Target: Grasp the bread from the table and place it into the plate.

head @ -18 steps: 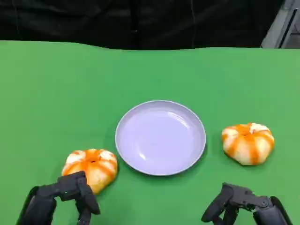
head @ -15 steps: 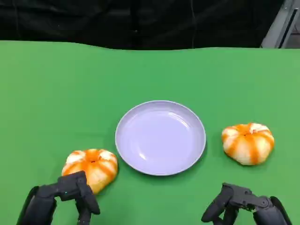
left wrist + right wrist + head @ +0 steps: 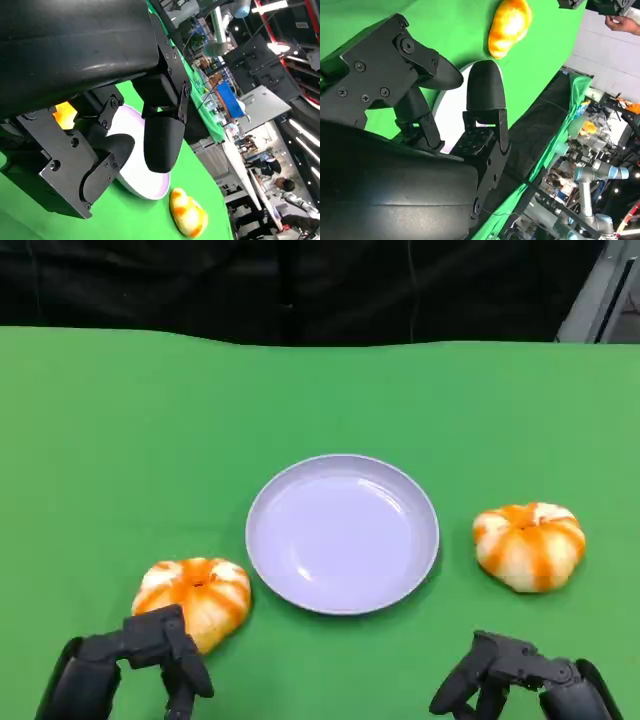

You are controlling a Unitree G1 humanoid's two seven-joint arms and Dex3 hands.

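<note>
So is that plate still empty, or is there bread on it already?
Empty. The plate shows only its bare lilac surface; both breads lie on the green table beside it.

The tabletop (image 3: 120, 420) is covered in matt green cloth. A smooth, glossy finish is seen on the plate (image 3: 342, 534). The fingers (image 3: 162, 135) are made of smooth black plastic.

The left hand (image 3: 125, 135) fills the near side, fingers (image 3: 162, 137) apart and holding nothing, hanging above the green table (image 3: 135, 220). Behind them sits the pale plate (image 3: 132, 175), and an orange glimpse of a bun (image 3: 64, 114) peeks through the hand. Past the plate's far rim lies another bun (image 3: 186, 214), just beside it, not touching.
</note>
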